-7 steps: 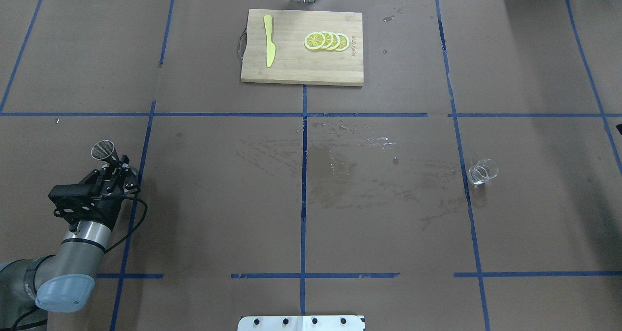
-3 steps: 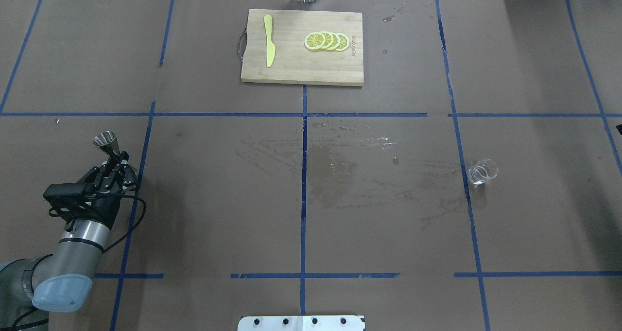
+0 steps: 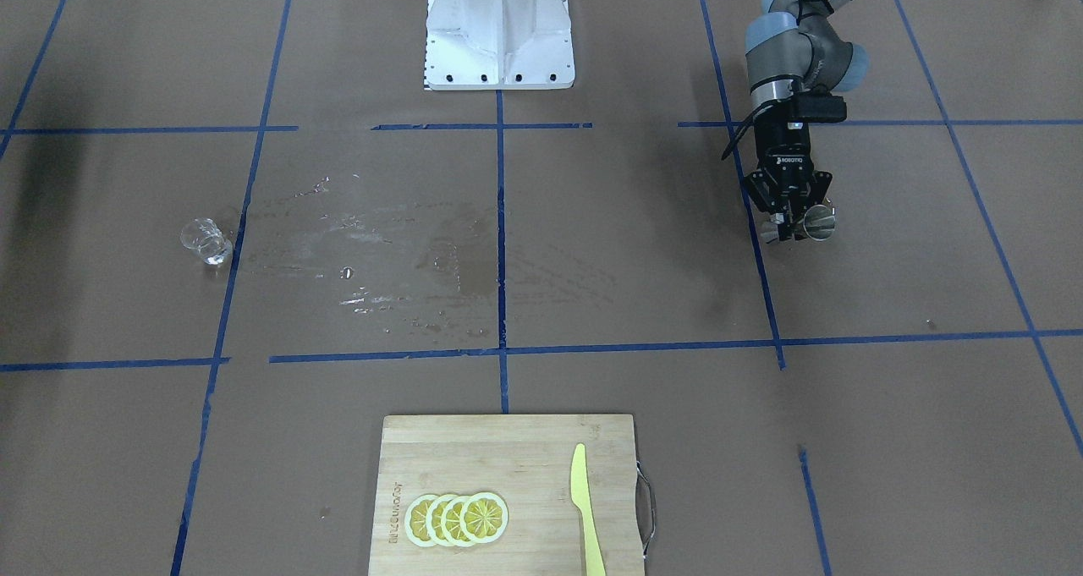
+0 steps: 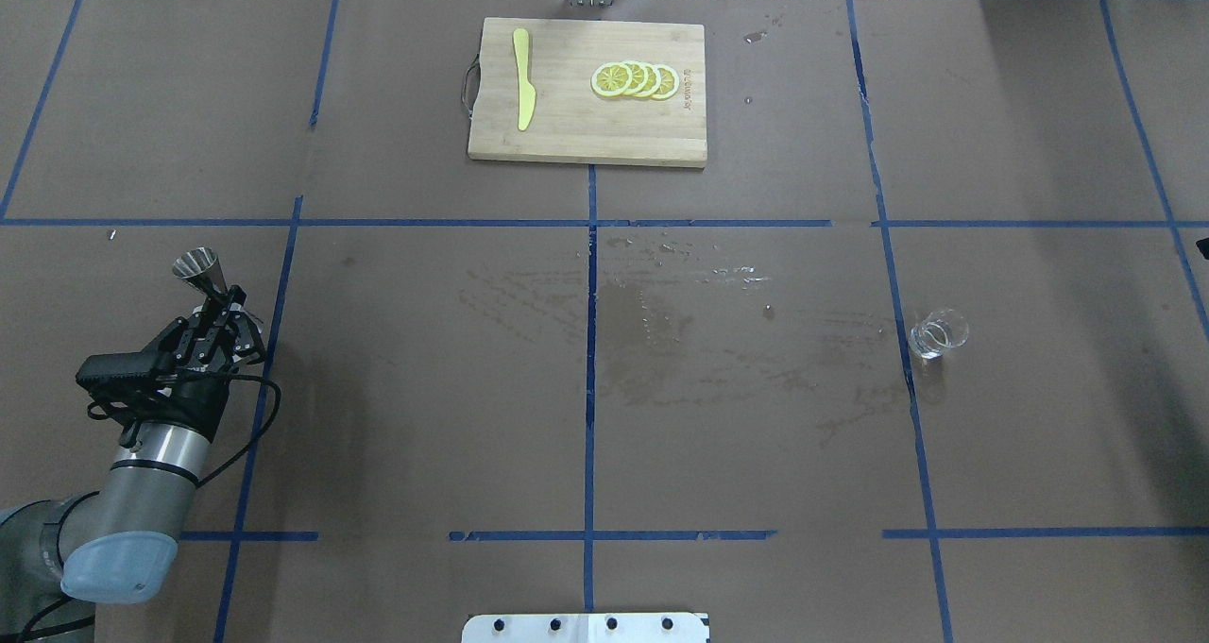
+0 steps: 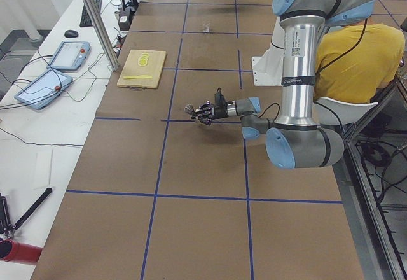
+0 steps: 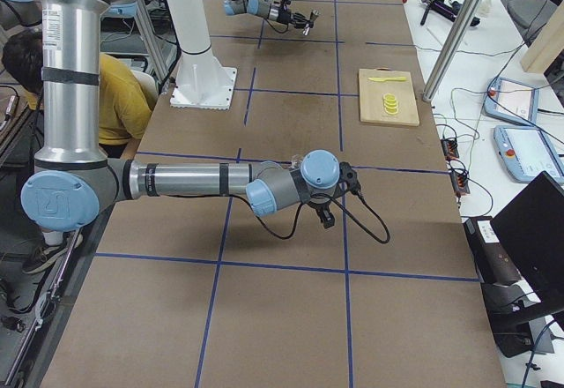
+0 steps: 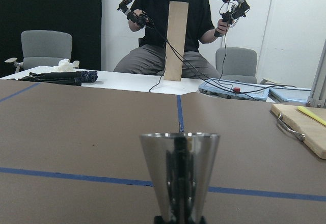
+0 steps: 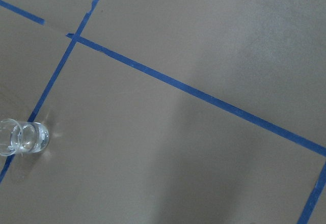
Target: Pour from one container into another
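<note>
— What's on the worktop [image 4: 756, 435]?
— The left end effector [image 4: 227, 298], near the left edge, clamps a steel cone cup [image 4: 195, 267]. Right end effector [image 6: 328, 218]: open or closed, can't tell.
— The glass [image 4: 938, 333]?
— Far right, beside a blue tape line [image 4: 907, 379], well apart.

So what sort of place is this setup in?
Probably a robotics lab: a table gridded with blue tape, teach pendants on the side bench, and a person holding handheld controllers.
</note>
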`<state>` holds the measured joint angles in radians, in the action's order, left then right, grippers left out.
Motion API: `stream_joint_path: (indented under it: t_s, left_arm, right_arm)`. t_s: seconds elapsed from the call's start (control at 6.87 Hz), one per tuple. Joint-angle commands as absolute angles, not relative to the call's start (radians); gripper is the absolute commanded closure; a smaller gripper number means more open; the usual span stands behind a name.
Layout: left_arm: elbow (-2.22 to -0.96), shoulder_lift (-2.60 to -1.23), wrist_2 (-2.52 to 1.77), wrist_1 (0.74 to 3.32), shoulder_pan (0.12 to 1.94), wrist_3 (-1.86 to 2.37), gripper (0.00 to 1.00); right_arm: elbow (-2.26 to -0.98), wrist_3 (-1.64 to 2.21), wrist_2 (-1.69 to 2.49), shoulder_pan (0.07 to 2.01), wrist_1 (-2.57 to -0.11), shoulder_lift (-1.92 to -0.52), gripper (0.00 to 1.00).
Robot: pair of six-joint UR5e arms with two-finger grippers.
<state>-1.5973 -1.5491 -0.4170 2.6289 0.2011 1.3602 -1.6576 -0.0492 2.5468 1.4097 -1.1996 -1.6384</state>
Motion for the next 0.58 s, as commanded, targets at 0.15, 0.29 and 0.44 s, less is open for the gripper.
stream_joint_path:
  t_s: [0.15,0.29,0.44]
  left_arm:
    - [-1.598,-1.557,-0.317,2.712,0.215,1.31,1.0]
    - [-1.598,-1.557,-0.313,2.717,0.219,1.31,1.0]
    - [-1.598,-1.557,-0.313,2.746,0.219,1.31,1.0]
  right_arm:
    - [-1.657,-0.049,2.546,1.41,-1.2,-1.635,0.0]
    - [-1.657,-0.051,2.546,1.41,-1.2,-1.635,0.0]
    - [-1.658,-0.049,2.546,1.41,-1.2,-1.635,0.0]
